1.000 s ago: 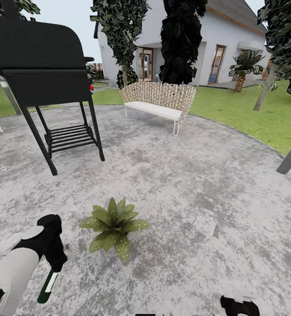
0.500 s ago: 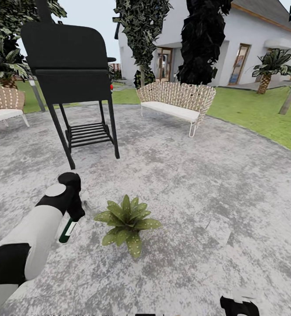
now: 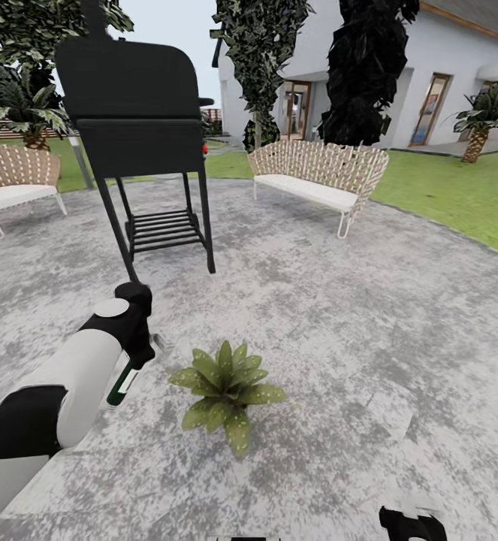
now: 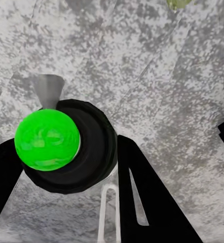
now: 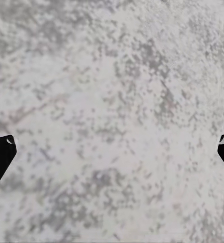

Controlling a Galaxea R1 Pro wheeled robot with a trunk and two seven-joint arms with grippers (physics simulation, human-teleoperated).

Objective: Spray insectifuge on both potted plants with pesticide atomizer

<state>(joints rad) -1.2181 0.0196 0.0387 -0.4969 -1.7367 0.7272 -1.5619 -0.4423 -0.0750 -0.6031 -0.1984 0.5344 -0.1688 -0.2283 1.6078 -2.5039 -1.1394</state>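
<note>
One potted plant (image 3: pixel 228 392) beside left gripper (image 3: pixel 132 353), jaws clamped on half-hidden pesticide atomizer (image 3: pixel 122 384); right jaws apart

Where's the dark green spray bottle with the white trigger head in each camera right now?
Head view: lower left, the dark green spray bottle hangs from the left gripper, beside the speckled potted plant.
Left wrist view: centre-left, its dark round body between the black fingers.
Right wrist view: mottled grey patio paving under the open right gripper.
Shared landmark: that grey paving.

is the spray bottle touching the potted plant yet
Apart. The head view shows bare paving between the pesticide atomizer in the left gripper and the potted plant.
</note>
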